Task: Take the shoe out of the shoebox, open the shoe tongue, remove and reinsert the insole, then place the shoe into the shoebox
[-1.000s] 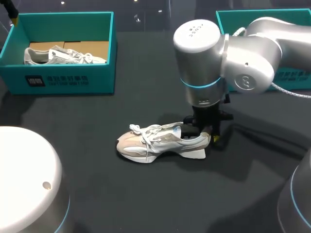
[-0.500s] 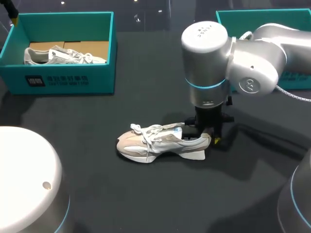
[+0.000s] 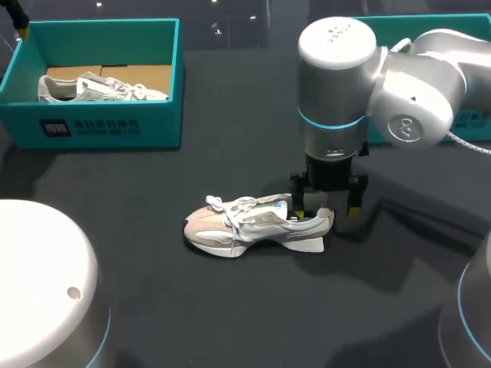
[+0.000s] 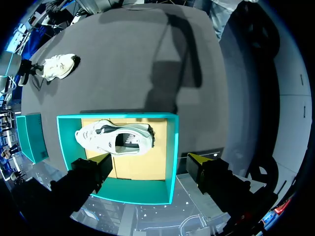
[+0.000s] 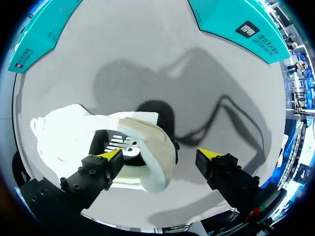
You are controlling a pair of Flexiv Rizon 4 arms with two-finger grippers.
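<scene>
A white and beige shoe (image 3: 253, 226) lies on its sole in the middle of the dark table, toe to the left. My right gripper (image 3: 326, 205) hangs over its heel, open. In the right wrist view the right gripper (image 5: 160, 156) straddles the heel wall (image 5: 155, 147): one fingertip is over the shoe's opening, the other outside. The dark insole (image 5: 123, 145) shows inside the shoe. My left gripper (image 4: 151, 160) is open, high above the teal shoebox (image 4: 170, 147), which holds a second shoe (image 4: 115, 138).
The left shoebox (image 3: 100, 123) stands at the back left with its shoe (image 3: 100, 88) inside. Another teal box (image 3: 468, 123) at the back right is partly hidden by my right arm. My arms' bases fill the near corners.
My right gripper has opened and let go of the shoe's heel, and the arm has shifted a little to the right. The shoe has stayed in place.
</scene>
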